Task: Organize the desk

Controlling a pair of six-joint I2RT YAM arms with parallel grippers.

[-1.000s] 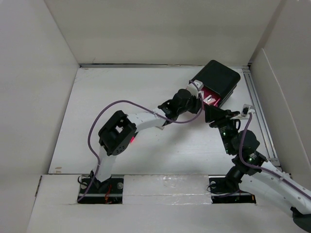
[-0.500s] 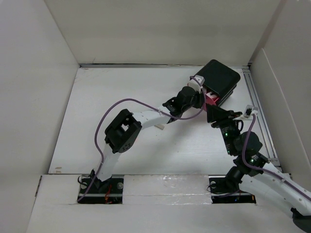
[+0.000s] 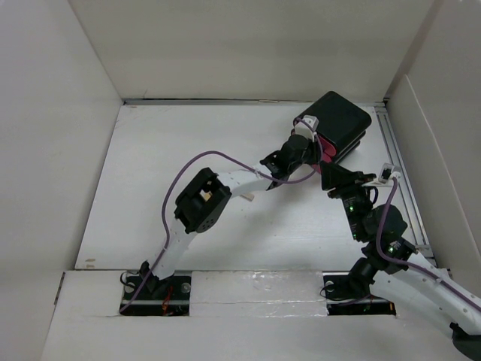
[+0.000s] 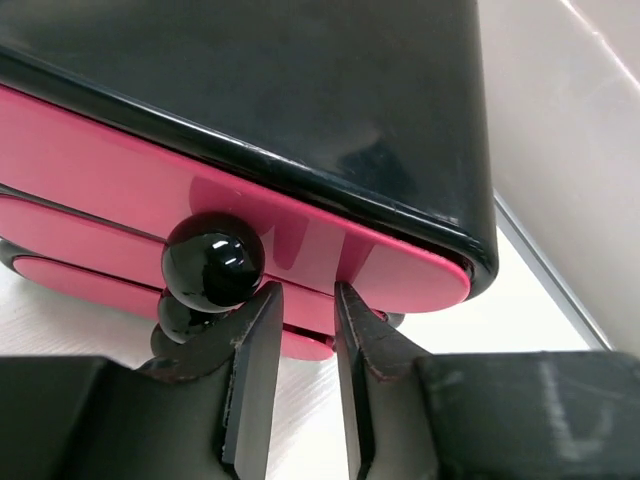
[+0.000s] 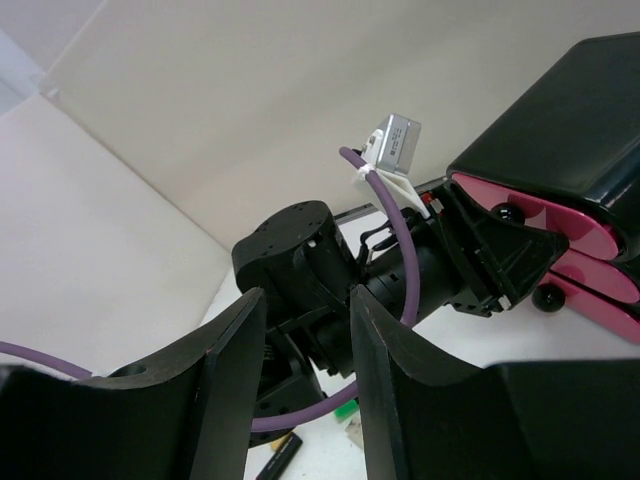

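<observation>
Seen from above, a large matte white desk (image 3: pixel 188 165) fills the floor of a white-walled enclosure. A black drawer box (image 3: pixel 342 120) with three pink drawers (image 4: pixel 120 170) sits at the desk's far right corner, turned at an angle.

The left arm reaches from the near left edge across the desk to the box. The left gripper (image 3: pixel 312 143) is right at the pink drawer fronts. In the left wrist view, its two dark fingers (image 4: pixel 255 370) stand with only a narrow gap between them and grip nothing. Their tips are just under the rim of the top drawer, immediately right of that drawer's glossy black round knob (image 4: pixel 213 262). A second knob (image 4: pixel 178 318) shows just below, partly hidden by the top knob. The white desk surface (image 4: pixel 60 300) lies beneath the fingers, and they do not touch it.

The right arm bends in from the near right edge. The right gripper (image 3: pixel 328 169) is raised above the desk, near the box's front and just beside the left wrist. In the right wrist view, its fingers (image 5: pixel 225 390) are a little apart and empty, and the left arm's black wrist and its purple cable (image 5: pixel 395 240) show through the gap.
</observation>
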